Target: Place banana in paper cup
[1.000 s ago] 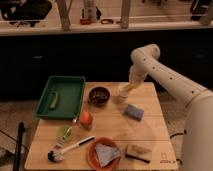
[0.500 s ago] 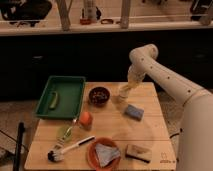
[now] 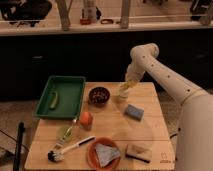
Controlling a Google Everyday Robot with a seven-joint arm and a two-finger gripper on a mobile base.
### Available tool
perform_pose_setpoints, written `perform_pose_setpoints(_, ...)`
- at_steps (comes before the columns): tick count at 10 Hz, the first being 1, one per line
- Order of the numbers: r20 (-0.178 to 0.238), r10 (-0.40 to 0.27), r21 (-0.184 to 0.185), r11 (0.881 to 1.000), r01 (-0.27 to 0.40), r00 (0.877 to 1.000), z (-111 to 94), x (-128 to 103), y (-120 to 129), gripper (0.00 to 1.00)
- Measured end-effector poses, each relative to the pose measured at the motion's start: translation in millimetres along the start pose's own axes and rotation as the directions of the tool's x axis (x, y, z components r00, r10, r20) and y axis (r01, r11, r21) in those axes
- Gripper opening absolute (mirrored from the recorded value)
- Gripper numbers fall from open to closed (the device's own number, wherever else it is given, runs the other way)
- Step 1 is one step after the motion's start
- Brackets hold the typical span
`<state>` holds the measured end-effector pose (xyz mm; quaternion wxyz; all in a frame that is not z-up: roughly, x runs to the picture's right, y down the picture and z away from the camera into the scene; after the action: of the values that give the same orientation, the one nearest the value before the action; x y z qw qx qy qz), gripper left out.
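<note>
Gripper (image 3: pixel 128 83) just above paper cup (image 3: pixel 122 94)

Wooden table (image 3: pixel 150 137), dark cabinets (image 3: pixel 60 57) behind, pale counter (image 3: pixel 45 27) above (dim light), grey floor (image 3: pixel 14 117).

One camera, set high on the near side of the table (image 3: pixel 155 131), looks down and across toward the dark counter (image 3: pixel 75 55) behind, far enough back to take it all in; the gripper (image 3: pixel 126 89) hangs over its far edge.
</note>
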<state>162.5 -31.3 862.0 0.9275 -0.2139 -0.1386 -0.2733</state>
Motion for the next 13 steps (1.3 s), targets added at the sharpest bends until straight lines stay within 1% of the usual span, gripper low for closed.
perform_pose_setpoints(2, 0.021, -0.012, 0.004, 1.000, 0.012, 1.000, 2, -4, -6, 0.00)
perform_pose_setpoints(3, 0.032, -0.017, 0.005, 1.000, 0.017, 0.999, 3, -6, -10, 0.02)
perform_pose_setpoints(4, 0.043, -0.017, 0.000, 1.000, 0.017, 0.999, 5, -7, -12, 0.08)
perform_pose_setpoints(7, 0.067, -0.009, -0.012, 1.000, 0.010, 0.998, 9, -8, -17, 0.39)
perform_pose_setpoints(8, 0.077, -0.009, -0.019, 1.000, 0.011, 0.997, 11, -9, -17, 0.51)
perform_pose_setpoints(10, 0.087, -0.009, -0.028, 1.000, 0.012, 0.996, 14, -9, -16, 0.68)
perform_pose_setpoints(11, 0.092, -0.011, -0.033, 0.999, 0.014, 0.996, 16, -10, -16, 0.78)
perform_pose_setpoints(13, 0.095, -0.015, -0.041, 0.999, 0.019, 0.995, 18, -10, -16, 0.80)
